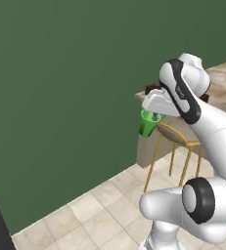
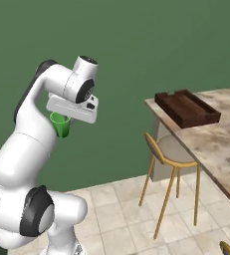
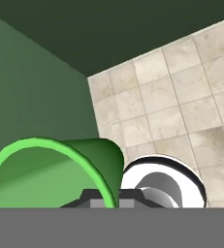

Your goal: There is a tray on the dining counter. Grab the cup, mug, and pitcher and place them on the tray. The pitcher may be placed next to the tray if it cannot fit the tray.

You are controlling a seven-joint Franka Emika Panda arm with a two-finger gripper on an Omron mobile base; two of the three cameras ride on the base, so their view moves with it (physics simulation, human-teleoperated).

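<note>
I see one green wall (image 2: 136, 45) filling the background, and one tiled floor (image 3: 181, 97) below it. One dining counter (image 2: 221, 139) sits at about three o'clock in my right base view, its marbled top running off the edge. One stool (image 2: 171, 149) with a round seat and thin golden legs stands just beside the counter's near end. One tray (image 2: 187, 108) lies on the counter close to its corner, dark brown with low rims; nothing is in it that I can make out. I count one cup (image 2: 61, 124), bright green, off the counter and up in the air at roughly nine o'clock from the tray, well apart from it. My gripper (image 3: 106, 196) is pinching the cup by its rim; in the hand view one fingertip sits on either side of the green wall.
</note>
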